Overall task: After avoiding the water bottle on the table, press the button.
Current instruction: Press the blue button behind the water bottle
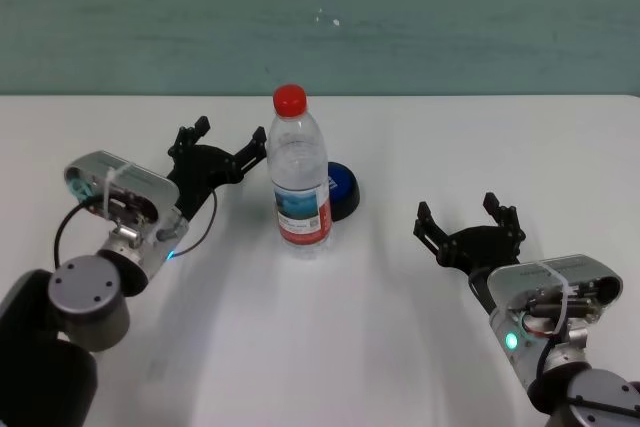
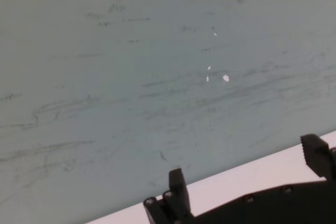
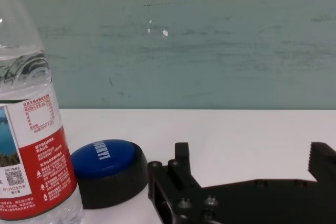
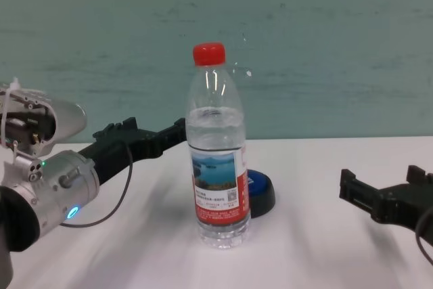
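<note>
- The water bottle [image 1: 299, 179] is standing upright on the bench [image 1: 400, 327], with the button [image 1: 343, 190] sitting just behind it.
- The left gripper [image 1: 222, 139] is hovering beside the bottle, jaws wide, holding nothing.
- The right gripper [image 1: 466, 217] is waiting well apart from the button, jaws wide, empty.

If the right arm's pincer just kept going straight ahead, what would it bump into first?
Probably the wall: the open right pincer points toward the wall, passing beside the button and bottle.

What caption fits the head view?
Bottle partly hides the button; open left gripper and right gripper flank it.
</note>
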You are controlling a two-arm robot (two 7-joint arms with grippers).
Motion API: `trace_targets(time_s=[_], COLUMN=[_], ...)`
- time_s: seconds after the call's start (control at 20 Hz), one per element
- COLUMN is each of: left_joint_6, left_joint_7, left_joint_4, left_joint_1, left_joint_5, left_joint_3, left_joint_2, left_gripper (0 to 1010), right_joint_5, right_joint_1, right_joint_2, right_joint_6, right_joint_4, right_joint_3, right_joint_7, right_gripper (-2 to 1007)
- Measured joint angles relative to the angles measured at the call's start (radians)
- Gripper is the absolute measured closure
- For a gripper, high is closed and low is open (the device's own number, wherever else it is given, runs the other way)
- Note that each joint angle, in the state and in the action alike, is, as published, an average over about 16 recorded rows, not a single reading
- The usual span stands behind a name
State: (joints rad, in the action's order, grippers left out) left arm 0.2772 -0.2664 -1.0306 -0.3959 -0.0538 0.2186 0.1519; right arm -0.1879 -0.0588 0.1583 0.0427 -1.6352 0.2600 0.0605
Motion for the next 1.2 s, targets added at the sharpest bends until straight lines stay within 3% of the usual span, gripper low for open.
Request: trace_targets(time_s=[1.2], left_joint_6=[0.01], left_joint_7=[0.015], left_joint_4=[0.03], left_joint_1=[-0.017], left_joint_5=[0.015], left_joint_3=[-0.012], left_joint_2=[-0.001], left_gripper=[0], right_joint_5=[0.0], right_joint_1=[0.0], right_joint_2=[0.0], right_joint_6=[0.0], right_joint_4=[0.0], right_joint_3=[0.0], right_joint_7=[0.0], right_gripper=[1])
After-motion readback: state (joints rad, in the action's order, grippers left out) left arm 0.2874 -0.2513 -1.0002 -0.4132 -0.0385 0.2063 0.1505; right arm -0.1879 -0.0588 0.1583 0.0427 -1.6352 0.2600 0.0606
